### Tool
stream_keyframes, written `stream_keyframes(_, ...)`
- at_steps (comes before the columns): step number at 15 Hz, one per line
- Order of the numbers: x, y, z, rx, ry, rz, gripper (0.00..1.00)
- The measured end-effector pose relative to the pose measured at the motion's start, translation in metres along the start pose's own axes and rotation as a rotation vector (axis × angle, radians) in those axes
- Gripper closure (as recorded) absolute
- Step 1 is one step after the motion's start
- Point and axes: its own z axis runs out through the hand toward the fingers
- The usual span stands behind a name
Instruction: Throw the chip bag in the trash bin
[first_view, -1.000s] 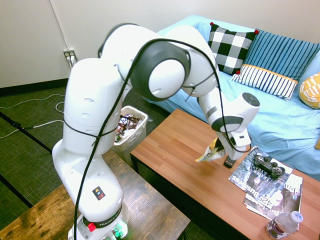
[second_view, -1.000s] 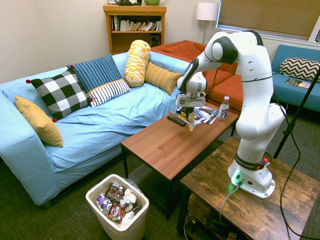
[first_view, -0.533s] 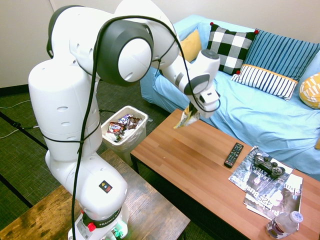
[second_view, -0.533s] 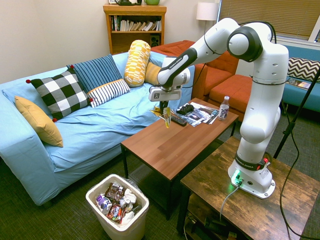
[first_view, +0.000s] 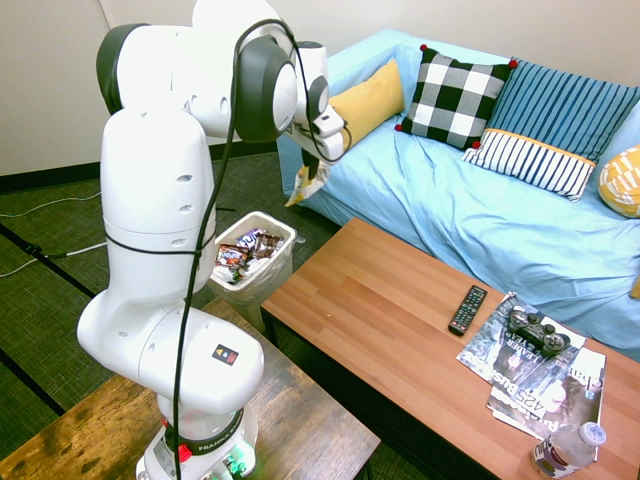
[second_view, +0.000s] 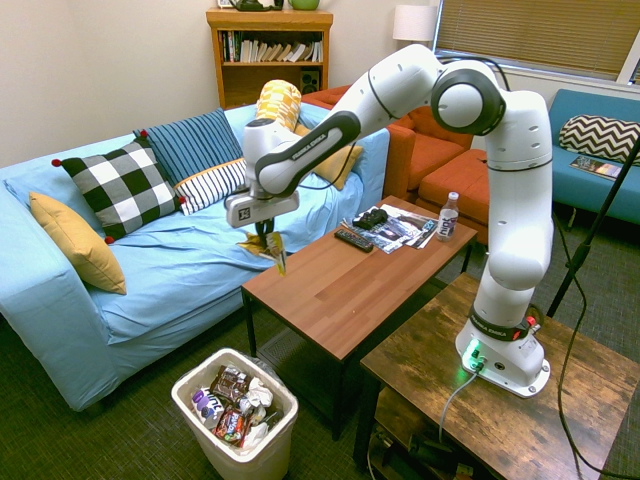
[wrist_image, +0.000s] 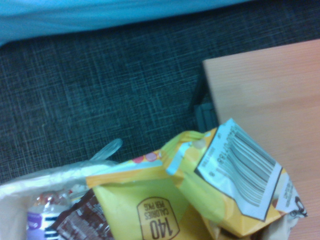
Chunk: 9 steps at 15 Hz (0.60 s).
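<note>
The chip bag (first_view: 303, 188), yellow and white and crumpled, hangs in the air from my gripper (first_view: 313, 172), which is shut on its top. In the second exterior view the chip bag (second_view: 272, 250) dangles under the gripper (second_view: 268, 234), just past the end of the coffee table, between table and sofa. The white trash bin (first_view: 283, 237) stands on the floor below and to one side, with colourful wrappers inside. In the wrist view the chip bag (wrist_image: 210, 195) fills the lower part, with the trash bin (wrist_image: 55, 176) liner beside it.
The wooden coffee table (first_view: 380, 310) carries a black remote (first_view: 467, 309), magazines (first_view: 530, 375), a game controller (first_view: 535, 330) and a water bottle (first_view: 568, 447) at its far end. The blue sofa (first_view: 480, 215) with pillows runs along the table. A darker side table (second_view: 500, 420) bears the arm.
The arm has swung from above the remote and magazines across the whole table to its bin end, carrying the chip bag with it. The gripper stayed shut.
</note>
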Motion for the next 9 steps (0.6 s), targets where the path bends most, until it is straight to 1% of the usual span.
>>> stream_keyframes(2,-0.055,-0.025,0.024,-0.035,0.014,-0.056,1.00)
stream_keyframes(5,-0.115,-0.047,0.068,-0.081,0.006,-0.130,1.00)
stream_keyframes(7,-0.142,-0.050,0.090,-0.105,-0.012,-0.162,1.00)
stream_keyframes(9,-0.161,-0.049,0.101,-0.118,-0.054,-0.201,1.00)
